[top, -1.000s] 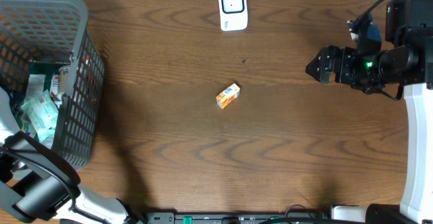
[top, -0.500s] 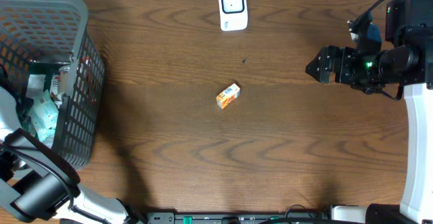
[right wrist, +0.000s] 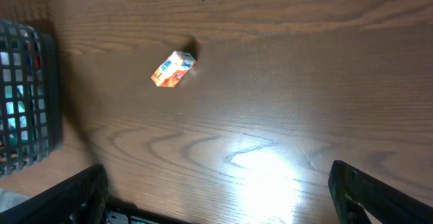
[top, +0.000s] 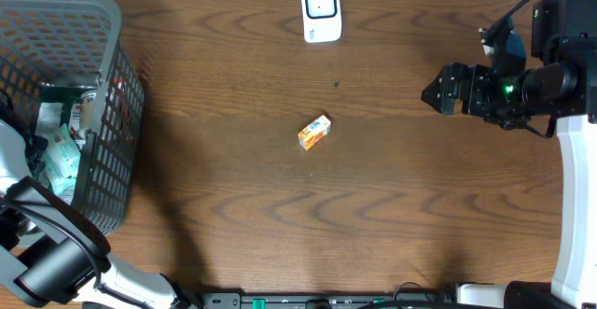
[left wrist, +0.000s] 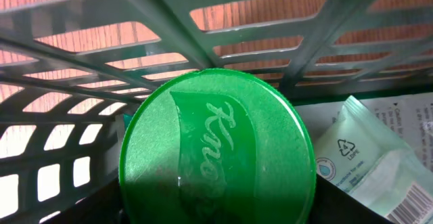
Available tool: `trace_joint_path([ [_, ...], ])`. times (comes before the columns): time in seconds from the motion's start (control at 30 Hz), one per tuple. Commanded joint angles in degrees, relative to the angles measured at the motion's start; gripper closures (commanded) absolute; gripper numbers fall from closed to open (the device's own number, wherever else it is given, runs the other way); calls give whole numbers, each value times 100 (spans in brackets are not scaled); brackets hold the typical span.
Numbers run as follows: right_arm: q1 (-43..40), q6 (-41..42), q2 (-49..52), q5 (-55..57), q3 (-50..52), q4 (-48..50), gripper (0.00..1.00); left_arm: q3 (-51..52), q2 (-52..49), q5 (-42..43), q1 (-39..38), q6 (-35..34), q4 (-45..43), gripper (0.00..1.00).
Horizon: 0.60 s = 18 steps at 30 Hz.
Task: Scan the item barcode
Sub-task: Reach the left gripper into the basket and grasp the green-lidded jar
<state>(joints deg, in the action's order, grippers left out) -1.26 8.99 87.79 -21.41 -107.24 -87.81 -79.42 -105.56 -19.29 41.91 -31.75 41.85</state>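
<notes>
**Student:** In the overhead view, where is the item?

**Instructor:** A small orange carton [top: 314, 133] lies tilted near the middle of the wooden tabletop [top: 233, 206]. Nothing touches it. The white scanner [top: 320, 9] sits at the far edge, in line with the carton but well apart from it.

**Student:** And the right tool?

**Instructor:** The right tool [top: 438, 92] is at the right side of the tabletop, pointing left and well apart from the carton. In the right wrist view its two fingers [right wrist: 81, 193] appear at the bottom corners of the frame, spread wide with nothing between them. The carton shows in that view at the upper left.

**Student:** What does the left wrist view show?

**Instructor:** It shows the inside of the grey basket [top: 93, 29] at the left end of the tabletop. A round green lid [left wrist: 216, 149] with raised lettering fills the centre, close to the lattice wall. Just to its right lies a pale packet [left wrist: 365, 156] with a recycling mark and part of a barcode.

**Student:** Is the left tool pinching the lid?

**Instructor:** That cannot be told. The left arm [top: 11, 160] reaches into the basket, but the left tool's fingers cannot be made out in either view, so no grip can be read, though the tool is partly open.
</notes>
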Motion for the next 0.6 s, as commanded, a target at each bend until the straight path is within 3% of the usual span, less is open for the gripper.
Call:
trace_joint_path([
  [0.0,72,61,7,-48,-107,-7,1,4,227,-20,11,0,0,34],
  [0.37,72,63,7,-50,-107,-7,1,4,505,293,13,9,46,42],
  [0.57,72,61,7,-50,-107,-7,1,9,494,-133,13,24,-15,24],
])
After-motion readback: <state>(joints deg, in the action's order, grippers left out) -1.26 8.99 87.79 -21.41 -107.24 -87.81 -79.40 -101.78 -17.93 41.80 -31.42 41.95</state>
